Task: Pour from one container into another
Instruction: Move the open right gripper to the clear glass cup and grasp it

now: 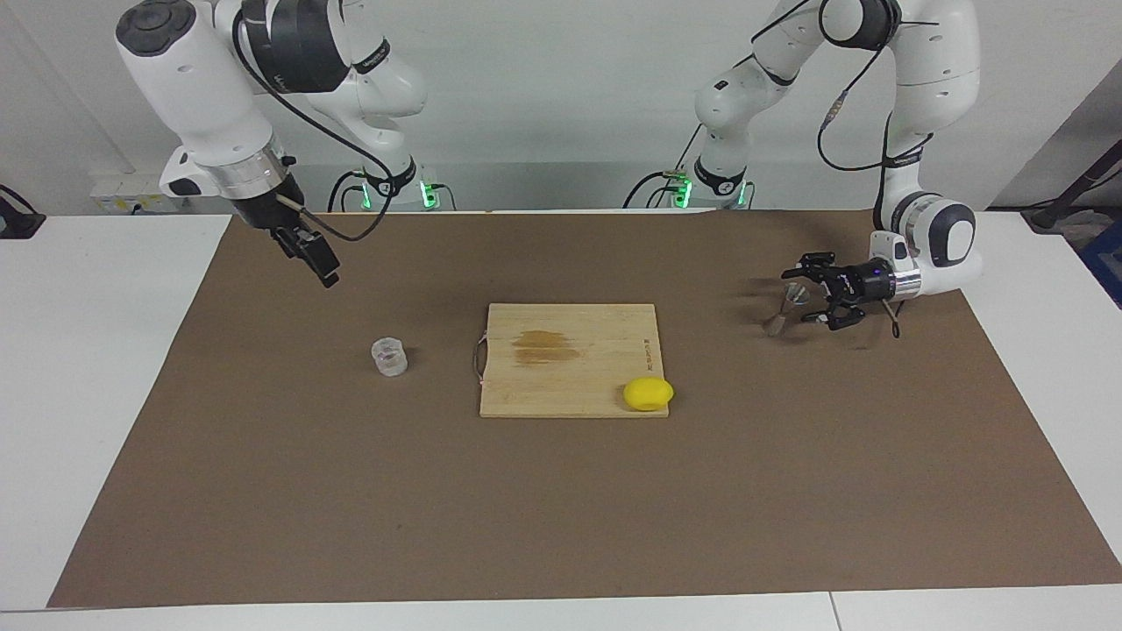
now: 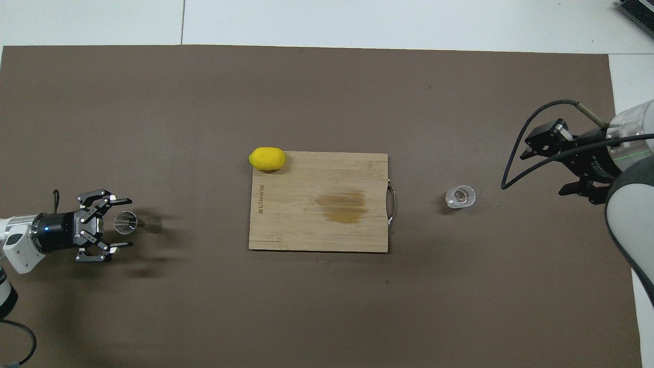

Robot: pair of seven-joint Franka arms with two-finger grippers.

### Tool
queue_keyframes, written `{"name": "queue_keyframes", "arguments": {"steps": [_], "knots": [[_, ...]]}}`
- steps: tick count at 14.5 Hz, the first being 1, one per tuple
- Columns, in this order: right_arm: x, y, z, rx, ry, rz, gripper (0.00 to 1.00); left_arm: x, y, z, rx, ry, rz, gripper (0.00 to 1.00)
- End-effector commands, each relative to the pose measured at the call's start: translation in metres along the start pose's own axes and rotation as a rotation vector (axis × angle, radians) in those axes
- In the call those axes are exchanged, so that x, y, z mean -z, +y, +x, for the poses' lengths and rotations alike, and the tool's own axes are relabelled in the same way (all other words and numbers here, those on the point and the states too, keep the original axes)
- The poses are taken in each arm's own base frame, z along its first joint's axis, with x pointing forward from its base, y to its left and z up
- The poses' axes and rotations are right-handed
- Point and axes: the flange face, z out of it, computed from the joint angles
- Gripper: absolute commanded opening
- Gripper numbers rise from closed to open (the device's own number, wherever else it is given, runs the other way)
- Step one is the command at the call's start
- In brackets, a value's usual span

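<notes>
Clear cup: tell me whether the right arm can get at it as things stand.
Probably yes. The clear cup stands alone on the brown mat, with nothing beside it, and the right tool hangs above the mat near it.

cup [image 2: 460, 197]: 1 | jigger [image 2: 126, 223]: 1 | lemon [image 2: 267, 158]: 1 | cutting board [image 2: 317, 225]: 1
</notes>
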Motion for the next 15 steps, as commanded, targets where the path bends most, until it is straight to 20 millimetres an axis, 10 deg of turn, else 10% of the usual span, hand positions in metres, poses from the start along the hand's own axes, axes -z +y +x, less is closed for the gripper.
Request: {"name": "queue_keyframes", "arguments": {"steps": [1,11,15], "knots": [[-0.022,0.014,0.020,-0.209,-0.081,0.069,0.91,-0.003,0.007,0.005,-0.018,-0.008,0.027,0.99],[-0.117,0.046,0.086,-0.688,-0.303,0.146,0.99,-0.005,0.007,0.010,-0.012,0.016,0.007,0.93],[-0.168,0.076,0.094,-0.803,-0.385,0.201,1.00,-0.003,0.007,0.009,-0.011,0.013,0.011,0.67]]}}
